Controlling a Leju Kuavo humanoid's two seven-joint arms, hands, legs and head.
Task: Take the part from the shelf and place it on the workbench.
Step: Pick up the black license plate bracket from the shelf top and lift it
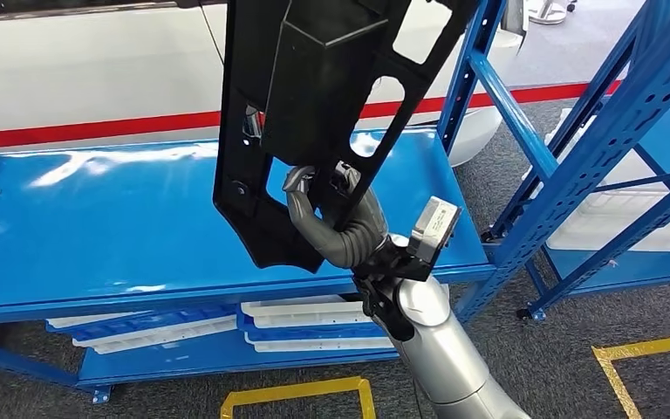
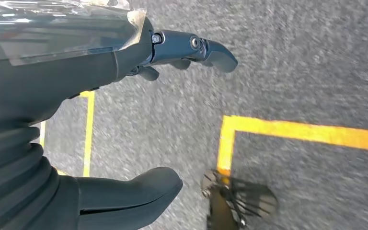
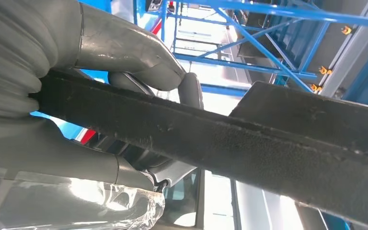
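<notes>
Your right robot hand (image 1: 336, 223) grips the black part (image 1: 314, 113) above the blue shelf (image 1: 96, 227); left robot hand (image 2: 124, 120) hangs empty, fingers apart; tabletop placement remains.

black part (image 1: 314, 113): 1
robot hands: 2, right hand (image 1: 336, 223), left hand (image 2: 76, 120)
blue shelf racks: 2, near rack (image 1: 96, 227), right rack (image 1: 593, 148)
white trays (image 1: 305, 314): several, stacked, count unclear

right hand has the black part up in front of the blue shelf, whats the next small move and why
Probably carry the part away from the shelf toward the workbench, keeping the grip firm. The right hand grips its lower edge while the part hangs clear above the shelf surface, so lifting looks done. The left hand hangs over the floor, fingers apart, holding nothing.
</notes>
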